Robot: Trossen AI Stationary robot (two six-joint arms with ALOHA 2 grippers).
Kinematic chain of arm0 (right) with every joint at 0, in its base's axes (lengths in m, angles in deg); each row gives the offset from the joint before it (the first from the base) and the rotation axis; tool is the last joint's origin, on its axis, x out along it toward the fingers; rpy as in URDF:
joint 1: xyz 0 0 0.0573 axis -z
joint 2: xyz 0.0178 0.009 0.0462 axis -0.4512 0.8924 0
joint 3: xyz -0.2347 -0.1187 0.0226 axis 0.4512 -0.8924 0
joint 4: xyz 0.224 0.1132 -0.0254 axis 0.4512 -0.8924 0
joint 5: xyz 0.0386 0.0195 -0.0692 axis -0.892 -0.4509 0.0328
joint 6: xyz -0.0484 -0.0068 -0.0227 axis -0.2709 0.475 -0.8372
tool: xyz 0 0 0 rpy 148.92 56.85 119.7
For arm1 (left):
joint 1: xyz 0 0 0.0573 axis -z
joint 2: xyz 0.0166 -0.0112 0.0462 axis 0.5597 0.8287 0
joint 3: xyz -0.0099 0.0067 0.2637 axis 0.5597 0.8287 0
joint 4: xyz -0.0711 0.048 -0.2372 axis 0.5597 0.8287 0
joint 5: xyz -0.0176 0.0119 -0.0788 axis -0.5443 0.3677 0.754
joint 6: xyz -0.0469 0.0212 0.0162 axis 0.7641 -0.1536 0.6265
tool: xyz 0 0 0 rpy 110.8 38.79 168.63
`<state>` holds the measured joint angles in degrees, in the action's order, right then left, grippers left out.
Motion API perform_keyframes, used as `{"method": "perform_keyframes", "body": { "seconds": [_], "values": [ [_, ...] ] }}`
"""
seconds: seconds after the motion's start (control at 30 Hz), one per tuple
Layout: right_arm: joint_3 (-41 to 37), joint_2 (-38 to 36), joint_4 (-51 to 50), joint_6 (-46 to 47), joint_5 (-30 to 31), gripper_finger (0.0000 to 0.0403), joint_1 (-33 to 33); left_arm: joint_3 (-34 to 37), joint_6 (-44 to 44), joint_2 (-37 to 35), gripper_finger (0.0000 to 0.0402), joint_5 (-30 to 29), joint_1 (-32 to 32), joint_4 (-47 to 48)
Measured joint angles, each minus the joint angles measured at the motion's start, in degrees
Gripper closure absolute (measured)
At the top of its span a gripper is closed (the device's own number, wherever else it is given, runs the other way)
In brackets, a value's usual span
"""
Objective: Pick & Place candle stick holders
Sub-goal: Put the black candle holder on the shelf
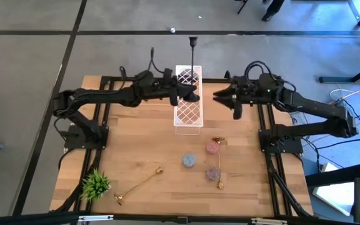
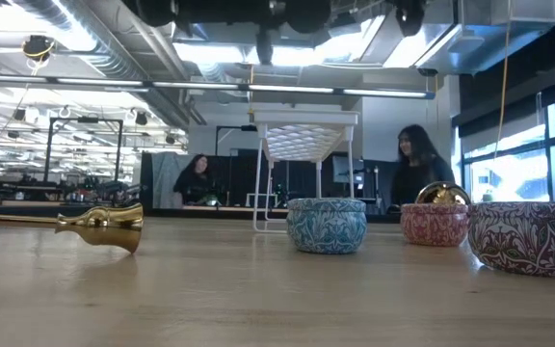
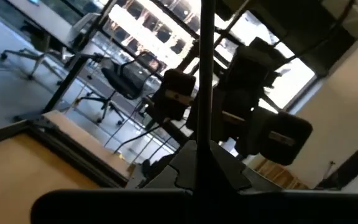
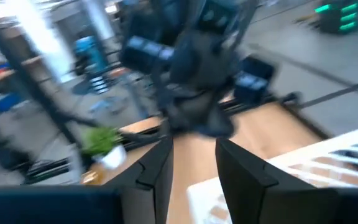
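Above rack (image 1: pixel 189 112), seemingly unlabelled black holder (image 1: pixel 193 62)

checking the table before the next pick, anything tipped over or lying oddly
Yes: two gold holders lie on their sides, one near the plant, one among the tins. The black holder is upright, held by the left gripper.

Grey floor (image 1: pixel 30 56), ceiling lights (image 2: pixel 258 53), perhaps workbenches (image 2: pixel 27 204) behind.
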<state>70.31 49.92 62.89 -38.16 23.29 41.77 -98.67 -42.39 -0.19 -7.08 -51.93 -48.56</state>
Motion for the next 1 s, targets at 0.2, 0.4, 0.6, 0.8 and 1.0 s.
{"method": "perform_keyframes", "body": {
  "seconds": [0.2, 0.4, 0.6, 0.8, 1.0],
  "values": [
    [0.0, 1.1, 11.1, 5.7, 4.6, 0.0281, 7.1, 0.0, -4.1, 0.0, 0.0393, -14.0, 2.8, 5.4],
    [0.1, 7.6, 21.6, 18.3, -6.0, 0.0281, 13.9, 0.0, -6.6, 0.0, 0.0393, -22.7, 3.7, 6.6],
    [0.0, 13.4, 32.1, 18.4, -10.6, 0.0281, 13.8, 0.0, -6.7, 1.4, 0.0393, -17.3, 2.6, 6.1],
    [0.0, 15.7, 34.0, 21.2, -14.4, 0.0281, 14.0, -0.1, -6.4, 2.0, 0.0393, -10.4, 2.9, 3.7],
    [0.0, 15.7, 33.9, 21.1, -15.0, 0.0281, 14.0, -1.9, -6.7, 1.9, 0.0393, -5.0, 2.9, 4.5]
  ]
}}
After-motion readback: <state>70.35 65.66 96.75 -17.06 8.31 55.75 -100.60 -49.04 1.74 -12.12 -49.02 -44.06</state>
